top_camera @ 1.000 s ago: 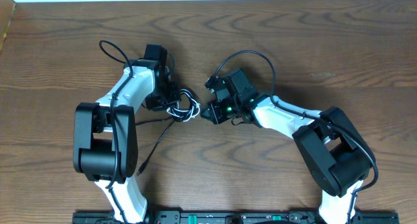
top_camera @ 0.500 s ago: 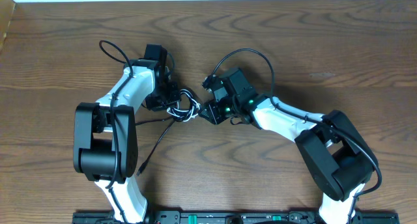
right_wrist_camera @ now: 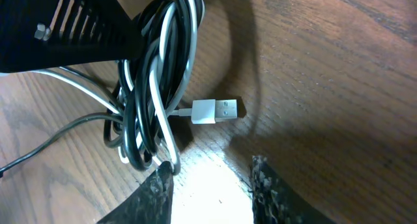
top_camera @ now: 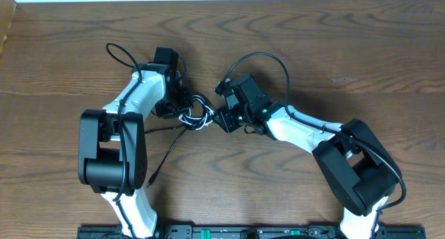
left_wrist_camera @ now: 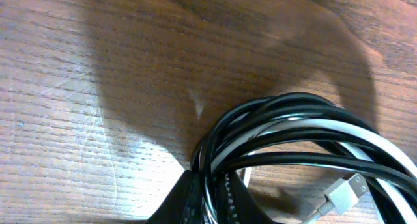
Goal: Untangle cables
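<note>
The cables are a knotted bundle of black and white cords between the two arms. In the left wrist view the bundle loops out from my left gripper, which is shut on several strands. A white USB plug hangs at its lower right. In the right wrist view the bundle hangs from the left gripper, with the white plug sticking out to the right. My right gripper stands open just below the plug. Nothing is between its fingers, and its left fingertip is at the bundle's lowest loop.
A black cable tail runs from the knot down and left to a plug end by the left arm's base. Each arm carries its own thick black wire loop. Bare wooden table lies all around.
My right gripper has opened its jaws and shifted slightly left toward the knot. The left gripper has stayed shut on the cables and has not moved.
</note>
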You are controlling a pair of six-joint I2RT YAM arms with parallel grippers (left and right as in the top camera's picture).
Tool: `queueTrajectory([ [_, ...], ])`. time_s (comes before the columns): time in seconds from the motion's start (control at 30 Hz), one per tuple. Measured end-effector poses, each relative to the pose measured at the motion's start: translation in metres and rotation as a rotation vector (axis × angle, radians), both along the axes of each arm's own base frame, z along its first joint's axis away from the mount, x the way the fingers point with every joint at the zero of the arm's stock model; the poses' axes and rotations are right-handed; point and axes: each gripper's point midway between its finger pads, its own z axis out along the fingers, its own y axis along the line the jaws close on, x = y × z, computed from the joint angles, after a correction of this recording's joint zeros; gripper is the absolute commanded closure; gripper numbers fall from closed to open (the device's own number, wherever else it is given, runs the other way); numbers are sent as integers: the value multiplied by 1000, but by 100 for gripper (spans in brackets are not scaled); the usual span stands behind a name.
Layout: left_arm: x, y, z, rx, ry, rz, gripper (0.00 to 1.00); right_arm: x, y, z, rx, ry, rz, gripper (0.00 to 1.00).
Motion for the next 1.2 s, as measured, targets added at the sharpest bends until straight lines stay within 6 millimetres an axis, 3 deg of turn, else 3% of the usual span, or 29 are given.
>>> queueTrajectory([
  [0.67, 0, 0, 0, 0, 0, 0, 87, 4, 10, 0, -87, -134, -39, 45],
  [1.07, 0, 0, 0, 0, 0, 0, 87, 18, 10, 6, -119, -230, -100, 47],
  [1.2, 0, 0, 0, 0, 0, 0, 87, 19, 11, 7, -118, -234, -101, 53],
])
